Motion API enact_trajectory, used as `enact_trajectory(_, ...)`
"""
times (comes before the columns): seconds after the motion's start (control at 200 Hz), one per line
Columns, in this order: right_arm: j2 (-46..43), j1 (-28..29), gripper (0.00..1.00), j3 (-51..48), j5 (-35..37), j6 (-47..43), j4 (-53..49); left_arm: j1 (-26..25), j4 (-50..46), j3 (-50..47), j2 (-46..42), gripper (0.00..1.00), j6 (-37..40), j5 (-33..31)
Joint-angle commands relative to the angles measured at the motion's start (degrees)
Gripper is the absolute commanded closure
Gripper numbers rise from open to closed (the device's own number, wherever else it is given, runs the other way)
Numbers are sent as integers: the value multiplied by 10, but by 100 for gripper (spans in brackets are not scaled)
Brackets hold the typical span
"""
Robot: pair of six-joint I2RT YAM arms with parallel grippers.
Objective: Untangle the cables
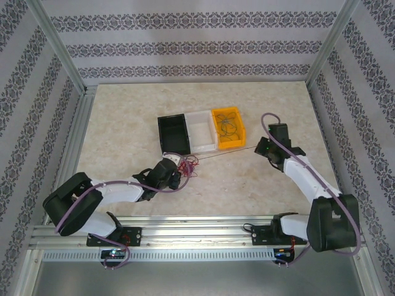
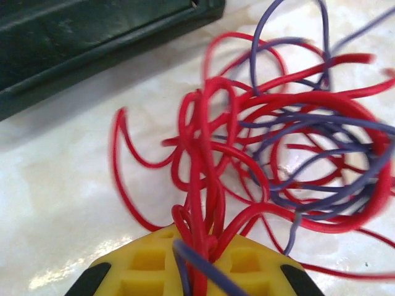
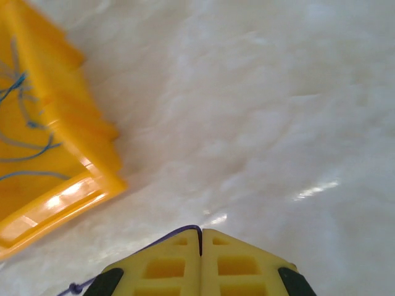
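Plainly lit, the pale marbled table point(image 1: 123, 117) sits inside walls point(image 1: 197, 43) papered in grey patterned bands, with aluminium posts point(image 1: 54, 46) at the corners. At mid-table a black bin point(image 1: 162, 132), a white bin point(image 1: 200, 132) and a yellow bin point(image 3: 68, 198) stand touching in a row. The cables point(image 2: 278, 142), a red and purple clump, lie on the marble just in front of the black bin, and the left gripper point(image 2: 196, 253) has its pads pressed together on several loops. The right gripper point(image 3: 200, 250), beside the yellow bin, pinches one purple strand point(image 3: 166, 234) that runs taut across the marble to the clump.
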Motion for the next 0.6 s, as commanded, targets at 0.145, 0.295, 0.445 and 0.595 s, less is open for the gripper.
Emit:
enact_trajectory(0.145, -59, -169, 100, -2, 22, -6, -62, 45, -63, -26, -29, 100, -83, -76)
enact_trajectory(0.295, -79, -255, 100, -2, -1, 23, -66, 72, -113, -21, -25, 100, -131, -108)
enact_trajectory(0.445, -85, -300, 100, 3, -14, 39, -71, 106, -211, -9, -29, 100, -222, -171)
enact_trajectory(0.595, -94, -284, 100, -3, -45, 45, -55, 136, -194, -15, -34, 100, -202, -130)
